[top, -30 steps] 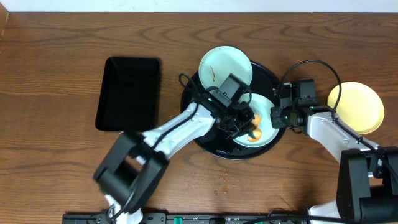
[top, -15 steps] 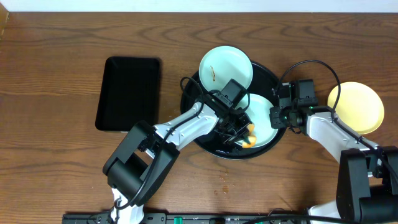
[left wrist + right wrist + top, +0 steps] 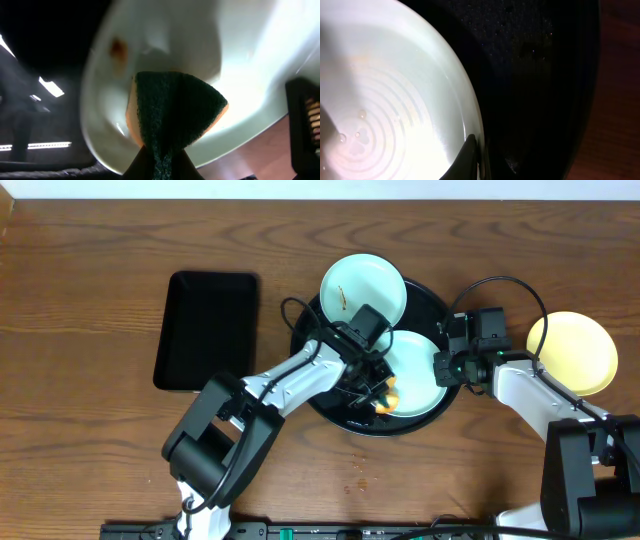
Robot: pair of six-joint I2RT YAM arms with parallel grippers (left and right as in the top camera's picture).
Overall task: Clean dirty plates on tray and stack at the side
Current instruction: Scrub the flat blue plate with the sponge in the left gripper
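The left claw (image 3: 381,392) is clamped on a sponge (image 3: 175,112), which presses on the near-left edge of the plate (image 3: 420,365) lying in the tray (image 3: 432,302). In its wrist view a brown smear (image 3: 118,47) sits just up-left of the sponge, apart from it, so the next stroke likely goes that way. At the plate's right rim the right claw (image 3: 448,366) is closed, seemingly pinching it steady. A yellow plate (image 3: 572,352) rests on the tabletop (image 3: 90,430), farther right.
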